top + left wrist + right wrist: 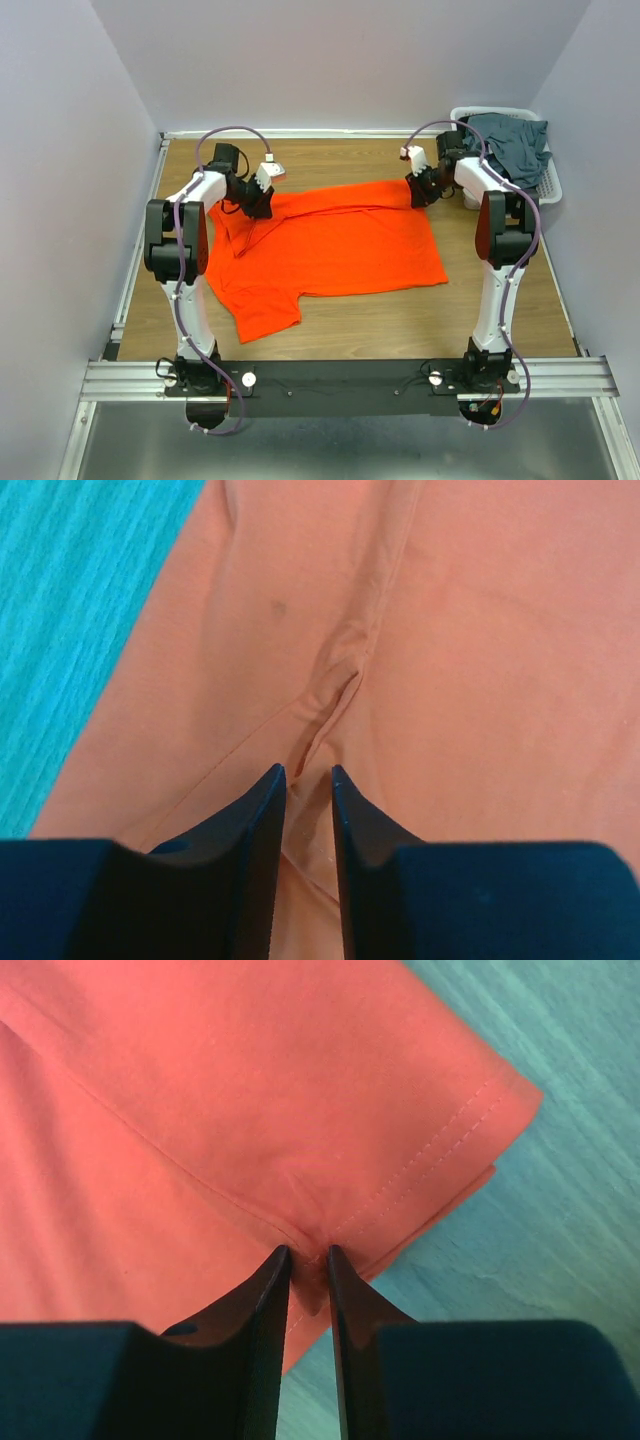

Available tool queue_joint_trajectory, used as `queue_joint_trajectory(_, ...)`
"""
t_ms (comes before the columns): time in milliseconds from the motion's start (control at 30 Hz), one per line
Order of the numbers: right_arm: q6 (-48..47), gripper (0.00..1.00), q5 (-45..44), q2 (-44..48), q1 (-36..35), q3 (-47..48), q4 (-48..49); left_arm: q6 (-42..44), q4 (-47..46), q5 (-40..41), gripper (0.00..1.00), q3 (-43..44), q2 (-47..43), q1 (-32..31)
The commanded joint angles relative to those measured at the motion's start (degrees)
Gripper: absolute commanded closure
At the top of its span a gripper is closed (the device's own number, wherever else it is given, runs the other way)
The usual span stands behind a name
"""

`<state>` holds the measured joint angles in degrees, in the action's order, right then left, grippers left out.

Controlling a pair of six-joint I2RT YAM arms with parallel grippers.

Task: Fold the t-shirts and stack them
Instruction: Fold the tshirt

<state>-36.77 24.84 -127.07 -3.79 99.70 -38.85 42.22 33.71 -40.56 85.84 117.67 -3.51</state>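
An orange-red t-shirt (pixel 330 250) lies spread across the middle of the wooden table. My left gripper (pixel 258 205) is shut on a fold of its far left part; in the left wrist view the cloth (pixel 470 660) bunches between the fingers (pixel 262 820). My right gripper (pixel 420 190) is shut on the shirt's far right corner; in the right wrist view the stitched hem (pixel 440 1150) is pinched between the fingertips (pixel 272 1280). Dark slate blue-grey t-shirts (pixel 512 142) lie heaped in the basket at the back right.
A white slatted basket (pixel 553 185) stands at the table's back right corner, against the wall. Bare wooden table (pixel 400 325) shows in front of the shirt and on both sides. Grey walls close in the table on three sides.
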Motion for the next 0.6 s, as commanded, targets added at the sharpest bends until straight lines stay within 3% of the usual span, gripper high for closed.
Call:
queue_joint_trajectory(0, -2.69, 0.72, -3.04, 2.26, -0.07, -1.61, -1.75, 3.3, 3.98, 0.21, 0.79, -1.11, -2.61, -0.53)
queue_joint_trajectory(233, -3.92, 0.76, -4.45, 3.31, 0.01, -1.88, -2.02, 7.08, 6.28, 1.35, 1.0, -6.73, -7.44, -2.11)
queue_joint_trajectory(467, -4.09, 0.75, -4.8, 3.75, 0.01, -1.7, -2.46, 8.93, 6.28, 4.34, 1.0, -11.31, -10.96, -5.89)
queue_joint_trajectory(567, -4.44, 0.75, -4.89, 4.46, -0.08, -1.79, -2.9, 9.02, 6.27, 5.92, 0.92, -12.19, -11.67, -6.95)
